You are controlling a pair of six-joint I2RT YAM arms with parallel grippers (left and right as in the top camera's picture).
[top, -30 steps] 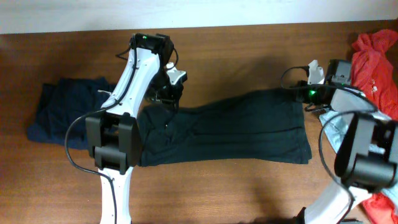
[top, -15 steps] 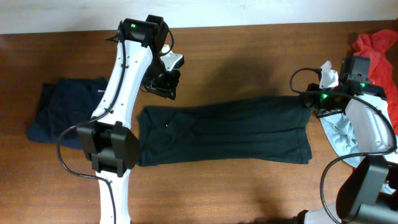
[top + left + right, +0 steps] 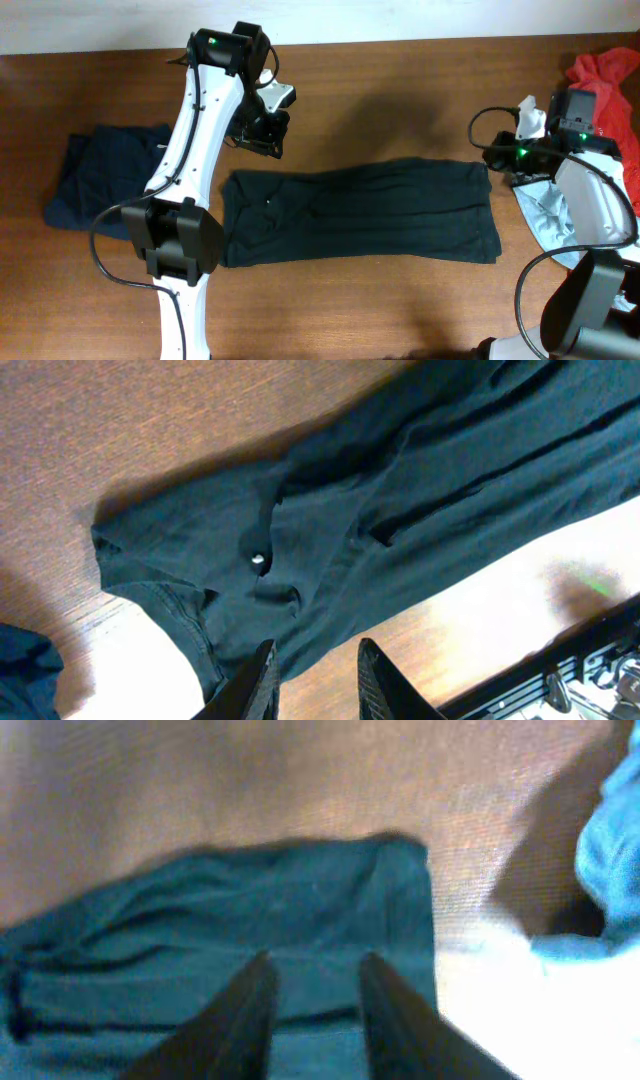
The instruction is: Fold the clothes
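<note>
At the bottom edge of my left wrist view, my left fingers (image 3: 385, 682) stand a little apart: two dark prongs with a narrow gap and nothing caught between them. Just past their tips lie the large black-navy cloth trousers (image 3: 400, 490), wrinkled, running from the left of that frame to the upper right. There is a small pale speck (image 3: 258, 558) on them near their crumpled end. Beyond the trousers, at the top left, is the brown wooden counter (image 3: 150, 420).

At the bottom of my right wrist view, my right fingers (image 3: 392, 1010) are likewise parted a little and hold nothing. The trousers' cloth shows through the gap, and their corner sits past the tips at centre right of that frame. A pale grey-blue cloth garment (image 3: 612, 850) fills the right edge.

From overhead, the trousers lie flat on the counter as a long band across the middle of the frame. My left fingers hang over bare wood just above the band's upper left corner. My right fingers are near its upper right corner.

A dark navy cloth garment (image 3: 95, 185) lies at the left of the frame, apart from the trousers and partly hidden by my left arm. A red-orange cloth garment (image 3: 605, 75) sits in the upper right corner. The grey-blue one lies below it at the right edge, partly under my right arm.
</note>
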